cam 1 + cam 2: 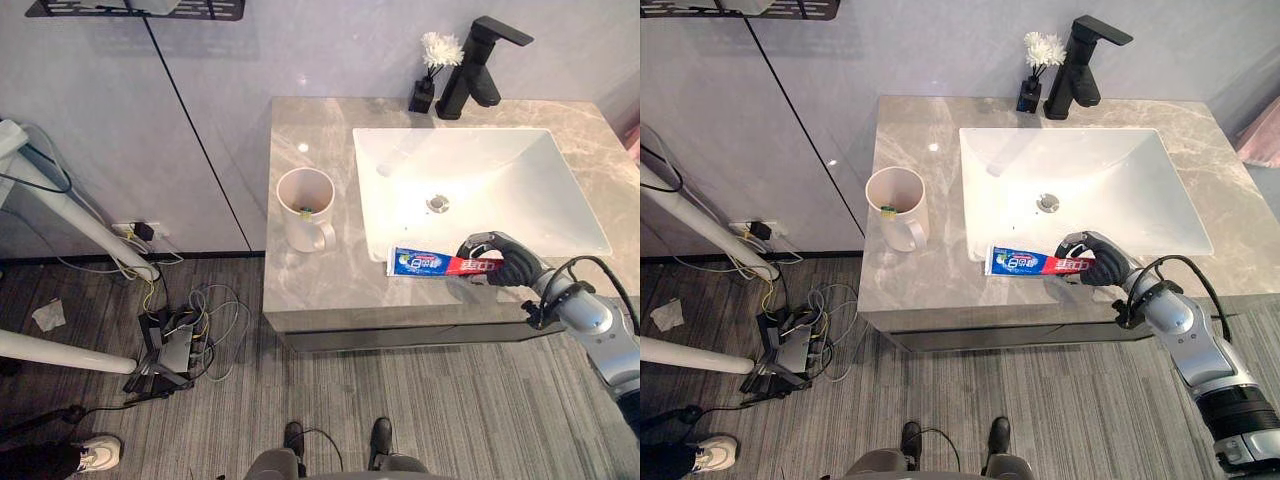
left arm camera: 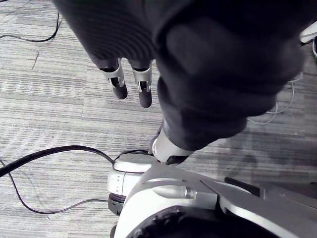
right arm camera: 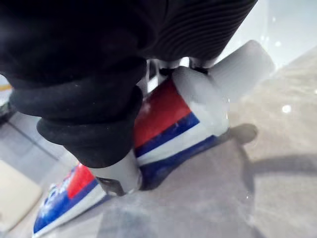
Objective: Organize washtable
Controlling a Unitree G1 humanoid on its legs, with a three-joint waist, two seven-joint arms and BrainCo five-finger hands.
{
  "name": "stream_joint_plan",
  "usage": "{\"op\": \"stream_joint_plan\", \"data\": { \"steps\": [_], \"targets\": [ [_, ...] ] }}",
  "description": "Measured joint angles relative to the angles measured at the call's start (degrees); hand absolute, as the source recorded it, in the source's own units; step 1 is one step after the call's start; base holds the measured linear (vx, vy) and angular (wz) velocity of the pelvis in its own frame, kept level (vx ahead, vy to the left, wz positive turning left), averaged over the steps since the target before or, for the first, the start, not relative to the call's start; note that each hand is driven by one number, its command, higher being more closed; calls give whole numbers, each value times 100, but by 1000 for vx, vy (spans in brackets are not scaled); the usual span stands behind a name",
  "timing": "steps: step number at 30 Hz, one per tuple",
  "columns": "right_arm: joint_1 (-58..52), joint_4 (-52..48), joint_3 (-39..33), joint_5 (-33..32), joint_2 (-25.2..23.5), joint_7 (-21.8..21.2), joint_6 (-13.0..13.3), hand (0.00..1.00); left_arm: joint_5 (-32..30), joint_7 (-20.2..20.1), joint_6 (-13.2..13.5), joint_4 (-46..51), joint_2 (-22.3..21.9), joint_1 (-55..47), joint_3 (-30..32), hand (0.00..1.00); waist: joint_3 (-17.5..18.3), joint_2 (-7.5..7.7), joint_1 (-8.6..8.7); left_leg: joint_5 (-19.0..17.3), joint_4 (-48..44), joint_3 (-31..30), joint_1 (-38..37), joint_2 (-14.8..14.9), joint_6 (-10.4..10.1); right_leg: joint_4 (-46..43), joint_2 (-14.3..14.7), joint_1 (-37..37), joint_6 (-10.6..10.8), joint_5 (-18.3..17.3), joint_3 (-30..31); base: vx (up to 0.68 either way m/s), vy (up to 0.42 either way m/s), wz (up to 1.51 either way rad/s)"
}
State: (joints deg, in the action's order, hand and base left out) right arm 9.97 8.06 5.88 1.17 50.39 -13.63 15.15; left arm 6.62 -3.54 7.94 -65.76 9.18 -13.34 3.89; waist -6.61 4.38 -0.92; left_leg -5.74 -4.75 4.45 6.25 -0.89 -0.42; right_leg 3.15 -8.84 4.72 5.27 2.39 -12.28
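Though near the counter (image 1: 320,290) edge, right hand (image 1: 506,263) closing round toothpaste tube (image 1: 425,263), bare marble leftward to cup (image 1: 305,208).

1 toothpaste tube (image 1: 430,263), 1 cup (image 1: 300,236)

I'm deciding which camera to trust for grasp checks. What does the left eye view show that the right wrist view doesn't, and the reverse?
Left eye view: the cup, sink, faucet and flower vase on the washtable. Right wrist view: up close, the white end of the toothpaste tube. Both: the right hand curled round that tube at the washtable's front edge.
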Motion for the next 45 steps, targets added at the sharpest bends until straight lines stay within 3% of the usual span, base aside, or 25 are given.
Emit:
{"op": "stream_joint_plan", "data": {
  "steps": [13, 15, 18, 20, 23, 30, 32, 36, 41, 45],
  "targets": [
    [-7, 0, -49, 297, -1, 80, -39, 100, 17, 19, -3, 9, -5, -4, 46, 0, 4, 6, -10, -33, -2, -114, -111, -10, 42, -22, -16, -152, 1, 0, -62, -31, -10, 4],
    [4, -19, -156, 350, -9, 101, -43, 100, 102, 50, -18, 58, -32, -23, 174, 0, 8, 6, -8, -31, -5, -133, -110, -14, 45, -22, -20, -163, 1, 0, -86, -40, -17, 5],
    [6, -35, -843, 411, -263, 266, -119, 100, 719, 160, -18, 357, -206, -32, 929, 0, 25, 1, 6, -19, -5, -206, -98, -18, 58, -23, -36, -185, 2, 1, -172, -43, -20, 11],
    [201, -91, -1527, 404, -635, 694, -319, 100, 1592, 458, -11, 1349, -402, -62, 1918, 0, 110, 19, -2, -8, -4, -280, -99, -17, 64, -21, -25, -224, 2, 0, -194, -43, -18, 14],
    [313, -697, -2048, 387, -874, 1097, -432, 100, 2368, 841, 139, 3074, -364, -76, 2813, 0, 265, -3, -68, 7, -4, -313, -75, -14, 42, -3, -8, -230, 0, -3, -216, -33, -18, 7],
    [380, -1902, -2330, -331, -1622, 1355, -328, 100, 3029, 1135, 889, 6042, 116, 339, 3636, 0, 668, -236, -197, 17, -3, -497, -118, -23, 56, -8, -37, -366, -1, -5, -380, -11, -4, 14],
    [381, -2076, -2299, -443, -1836, 1353, -296, 100, 3183, 1138, 961, 6578, 117, 403, 3479, 0, 685, -234, -293, 21, -4, -509, -133, -24, 60, -11, -38, -385, -2, -6, -390, -22, 6, 5],
    [412, -2381, -1781, -753, -2483, 1352, -266, 100, 3579, 995, 1004, 7924, 109, 256, 2181, 0, 716, -224, -321, 39, -5, -588, -213, -22, 44, -26, -32, -496, -20, -21, -464, -37, -10, 11],
    [646, -2489, -182, -960, -3308, 1267, -350, 100, 3746, 503, 428, 8949, 266, 362, -105, 0, 717, -227, -312, 93, -5, -588, -220, -18, 41, -92, -30, -479, -28, -30, -463, -62, -10, 0],
    [667, -2540, 451, -956, -3915, 1205, -508, 100, 3876, 460, 233, 9326, 320, 659, -1097, 0, 717, -228, -315, 127, -5, -599, -226, -17, 40, -106, -32, -488, -31, -31, -475, -50, -8, 2]
  ]
}}
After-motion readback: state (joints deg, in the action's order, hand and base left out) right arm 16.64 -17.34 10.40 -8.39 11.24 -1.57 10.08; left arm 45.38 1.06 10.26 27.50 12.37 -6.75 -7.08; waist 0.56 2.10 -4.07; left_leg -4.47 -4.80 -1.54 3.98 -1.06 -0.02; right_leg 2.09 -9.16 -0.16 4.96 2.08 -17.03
